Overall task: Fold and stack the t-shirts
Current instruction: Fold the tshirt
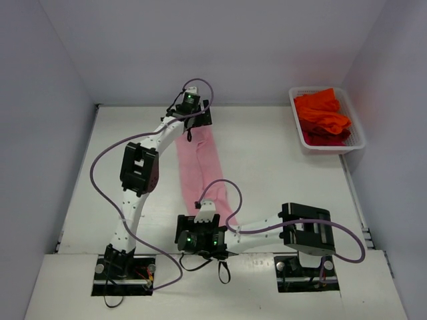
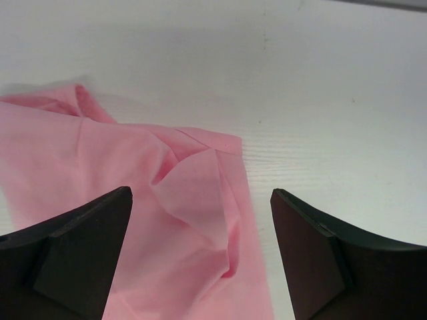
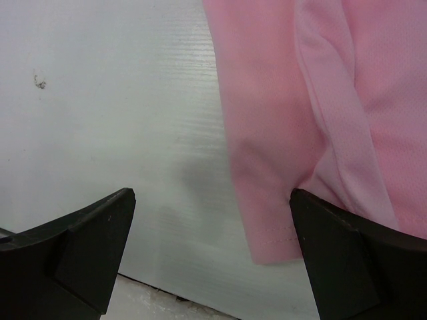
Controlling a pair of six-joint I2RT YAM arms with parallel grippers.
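Observation:
A light pink t-shirt (image 1: pixel 200 167) lies on the white table as a long narrow strip running from far to near. My left gripper (image 1: pixel 191 127) hovers over its far end. In the left wrist view that gripper (image 2: pixel 200 257) is open, with wrinkled pink cloth (image 2: pixel 180 220) below and between the fingers (image 2: pixel 73 247). My right gripper (image 1: pixel 203 233) is over the strip's near end. It (image 3: pixel 213 260) is open, and the pink shirt's stitched hem (image 3: pixel 273 213) lies by its right finger (image 3: pixel 353 267). Orange-red t-shirts (image 1: pixel 323 115) are heaped in the basket.
A white mesh basket (image 1: pixel 360 137) stands at the back right corner of the table (image 1: pixel 280 173). The table's near edge (image 3: pixel 167 293) lies just under the right gripper. Grey walls close in the left, back and right.

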